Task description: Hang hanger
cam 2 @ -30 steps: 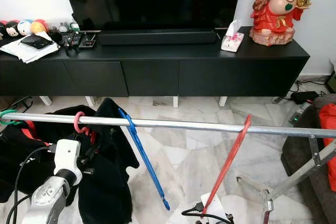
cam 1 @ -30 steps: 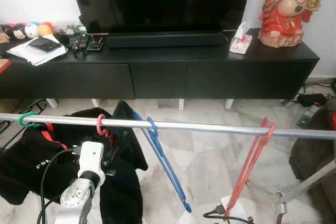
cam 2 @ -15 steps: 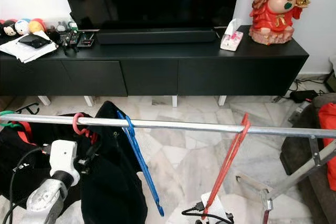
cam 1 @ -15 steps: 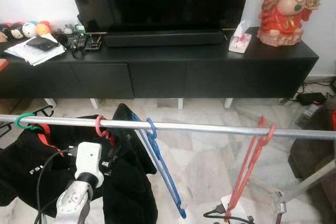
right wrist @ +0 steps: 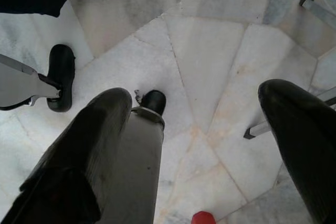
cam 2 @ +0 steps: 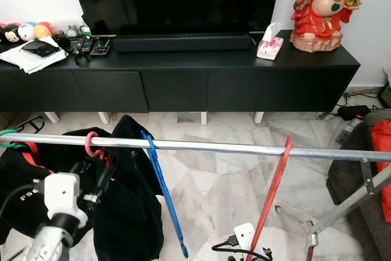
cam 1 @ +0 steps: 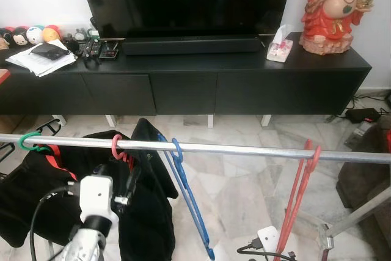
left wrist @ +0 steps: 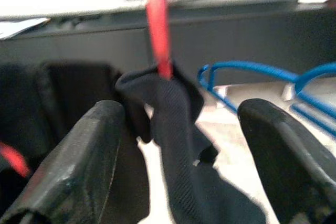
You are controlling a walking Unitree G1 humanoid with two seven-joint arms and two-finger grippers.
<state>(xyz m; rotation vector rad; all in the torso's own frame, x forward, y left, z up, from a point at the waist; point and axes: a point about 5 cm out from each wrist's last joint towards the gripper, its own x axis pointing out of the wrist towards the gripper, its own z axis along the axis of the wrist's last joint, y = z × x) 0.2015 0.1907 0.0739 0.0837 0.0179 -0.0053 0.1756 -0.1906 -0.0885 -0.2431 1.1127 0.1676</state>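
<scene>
Black fingers of the left claw (left wrist: 181, 145) stand spread apart on either side of the dark garment (cam 1: 143, 212), not pinching it, while the right claw (right wrist: 197, 156) hangs idle, also spread, over the marble floor (right wrist: 210, 40). Just beyond, the pink hanger (cam 1: 117, 147) already sits hooked on the steel rail (cam 1: 244, 149), near the blue hanger (cam 1: 186, 194); it looks light and stiff but slippery, the cloth soft and heavier, so I would hold the neck under the hook. Behind stands the black TV counter (cam 1: 183, 77).
</scene>
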